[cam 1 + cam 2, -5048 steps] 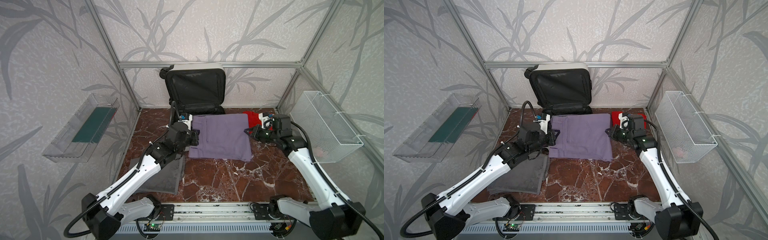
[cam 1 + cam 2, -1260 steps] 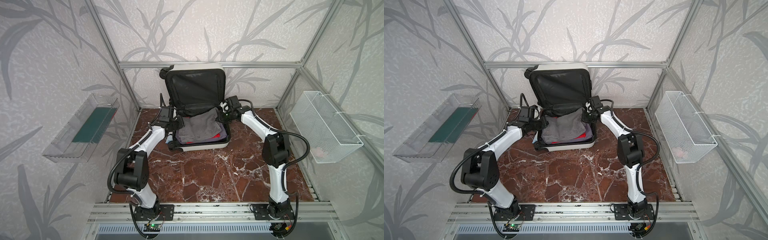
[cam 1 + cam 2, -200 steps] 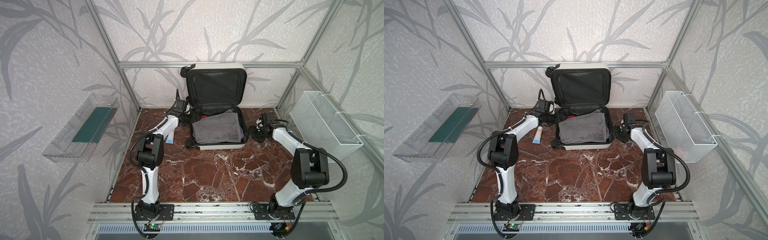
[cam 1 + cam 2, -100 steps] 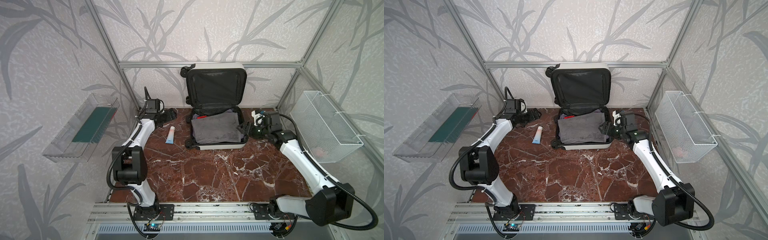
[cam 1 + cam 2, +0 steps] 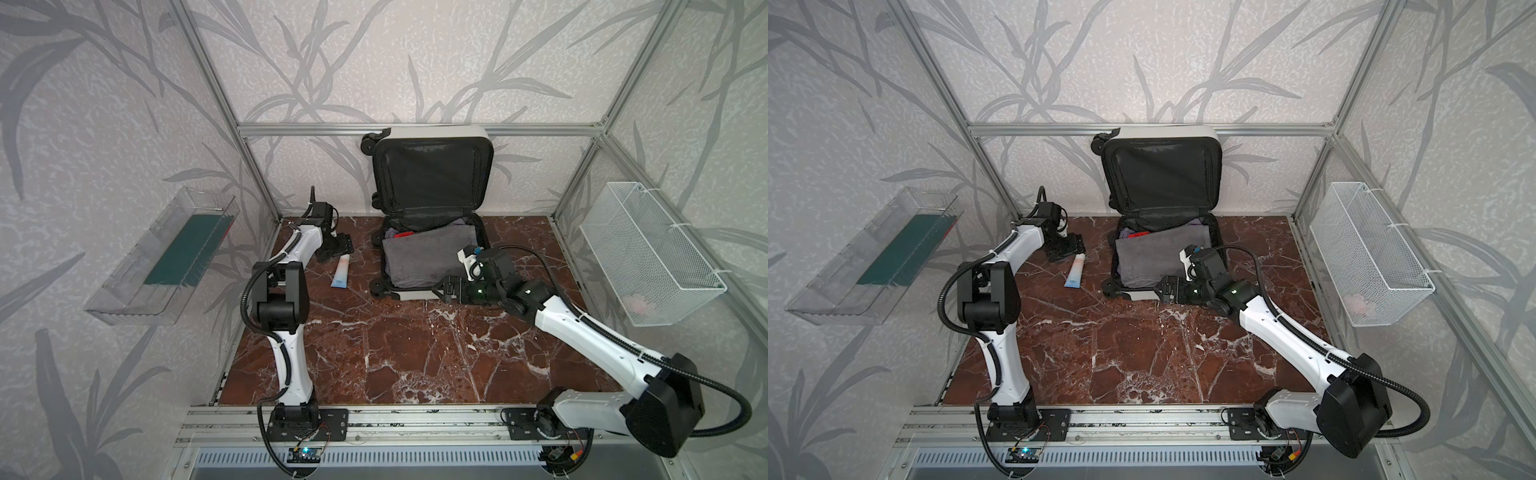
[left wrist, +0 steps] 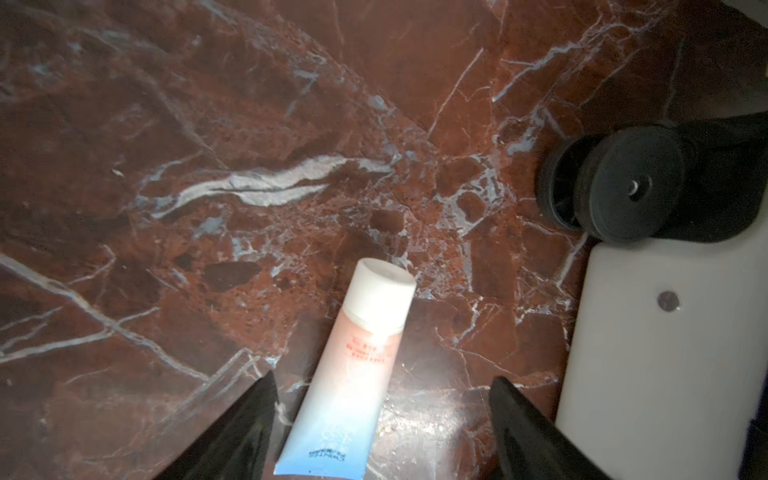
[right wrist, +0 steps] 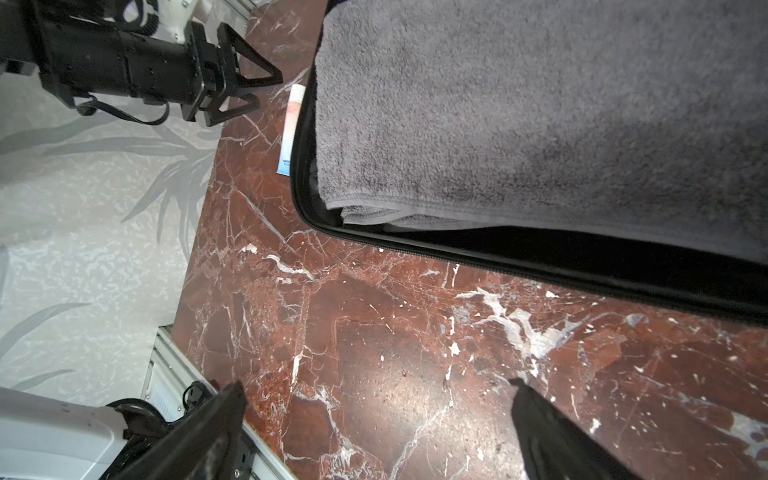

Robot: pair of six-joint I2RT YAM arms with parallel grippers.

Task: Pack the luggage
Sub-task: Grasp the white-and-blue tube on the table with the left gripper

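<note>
The luggage (image 5: 432, 183) (image 5: 1160, 174) stands open at the back centre, its lid leaning on the wall. A folded grey towel (image 5: 428, 257) (image 7: 540, 104) fills its base. A white-capped pink and blue tube (image 5: 340, 272) (image 6: 357, 374) lies on the marble floor left of it. My left gripper (image 5: 338, 249) (image 6: 382, 399) is open above the tube's white cap end, not yet around it. The luggage's black wheel (image 6: 631, 187) and white shell (image 6: 665, 353) show beside it. My right gripper (image 5: 446, 289) (image 7: 374, 399) hangs open over bare floor at the luggage's front edge.
A clear bin (image 5: 166, 257) holding something green hangs on the left wall. A white wire basket (image 5: 648, 253) hangs on the right wall. Something red (image 5: 401, 234) peeks out behind the towel. A metal rail (image 5: 374, 419) runs along the front.
My left gripper has left the luggage's left side and come down at the tube. My right gripper has swung from the luggage's right side to its front edge and opened wider.
</note>
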